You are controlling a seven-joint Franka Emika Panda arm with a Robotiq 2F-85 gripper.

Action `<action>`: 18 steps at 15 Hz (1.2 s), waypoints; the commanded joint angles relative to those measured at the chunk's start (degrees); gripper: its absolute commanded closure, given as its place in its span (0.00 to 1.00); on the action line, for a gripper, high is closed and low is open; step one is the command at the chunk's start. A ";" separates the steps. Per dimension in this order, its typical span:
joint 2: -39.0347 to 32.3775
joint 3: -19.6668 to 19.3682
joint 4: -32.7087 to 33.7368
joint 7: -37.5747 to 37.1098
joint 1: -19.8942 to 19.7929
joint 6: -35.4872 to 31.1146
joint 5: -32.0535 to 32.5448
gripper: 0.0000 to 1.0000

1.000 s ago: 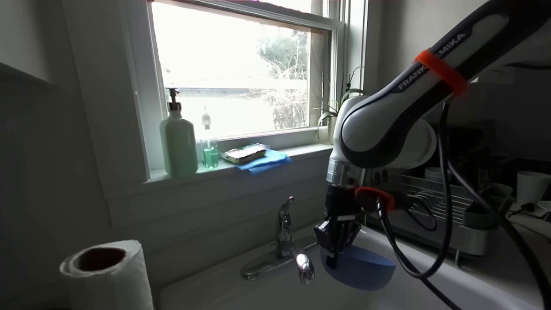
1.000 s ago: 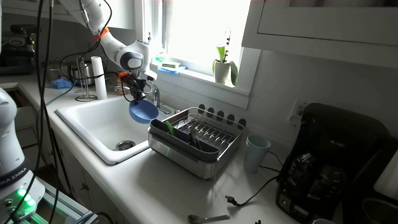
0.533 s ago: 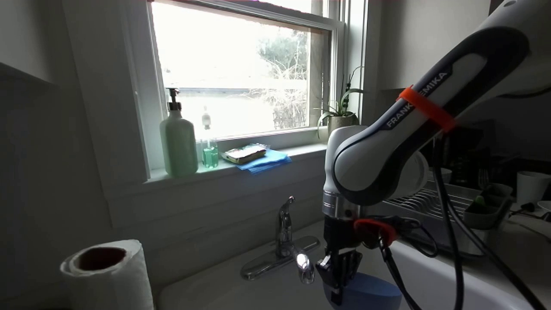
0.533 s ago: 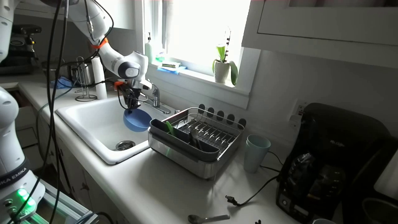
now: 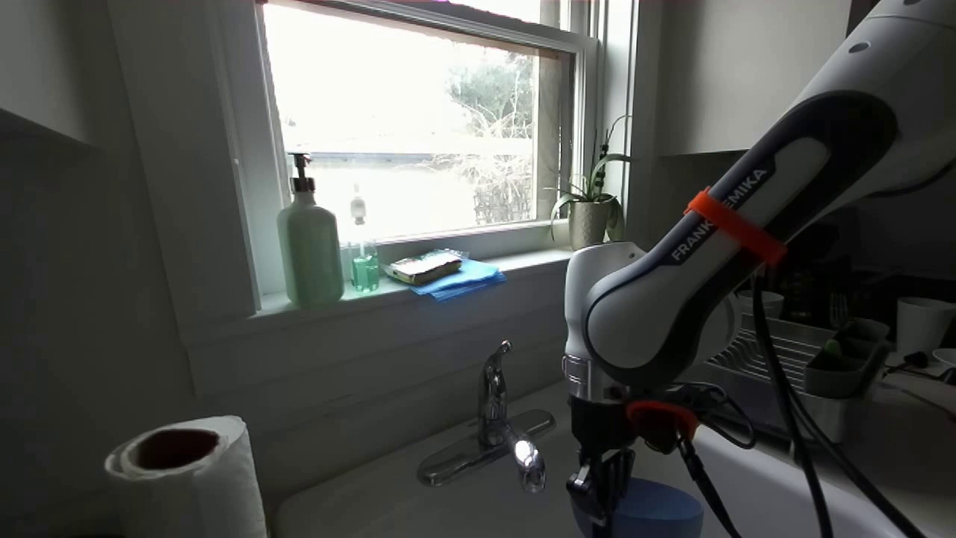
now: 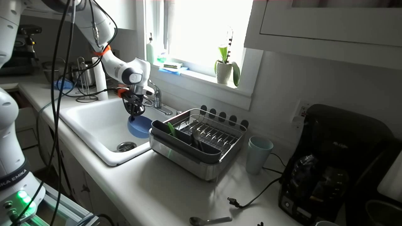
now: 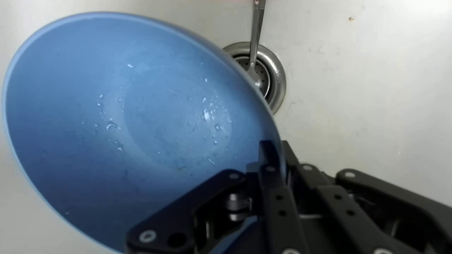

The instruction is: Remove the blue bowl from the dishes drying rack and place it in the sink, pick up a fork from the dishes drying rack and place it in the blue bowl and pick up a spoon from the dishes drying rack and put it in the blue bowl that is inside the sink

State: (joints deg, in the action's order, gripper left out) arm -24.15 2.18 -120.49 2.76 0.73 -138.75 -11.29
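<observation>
We see the bowl [image 7: 148, 113] pinched by its rim in the gripper [image 7: 280, 153], the sink [image 6: 94, 125] beneath it, the rack [image 6: 185, 162] near it.

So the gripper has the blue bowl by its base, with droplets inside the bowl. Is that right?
Not its base: the wrist view shows the gripper has the blue bowl by its rim, with droplets inside the bowl.

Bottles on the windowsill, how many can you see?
2, both on the windowsill: a tall pale bottle, and a small green bottle just to the right of it in both exterior views. Another could be hidden behind them.
</observation>
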 commanded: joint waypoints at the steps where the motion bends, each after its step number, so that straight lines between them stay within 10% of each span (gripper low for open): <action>1: -1.15 0.12 1.04 -1.09 -0.02 0.66 1.27 0.99; 18: -18.06 -2.45 6.39 -8.34 3.55 -14.83 6.68 0.99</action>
State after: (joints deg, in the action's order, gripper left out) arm -39.07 1.51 -116.78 -2.54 2.26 -151.26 -6.51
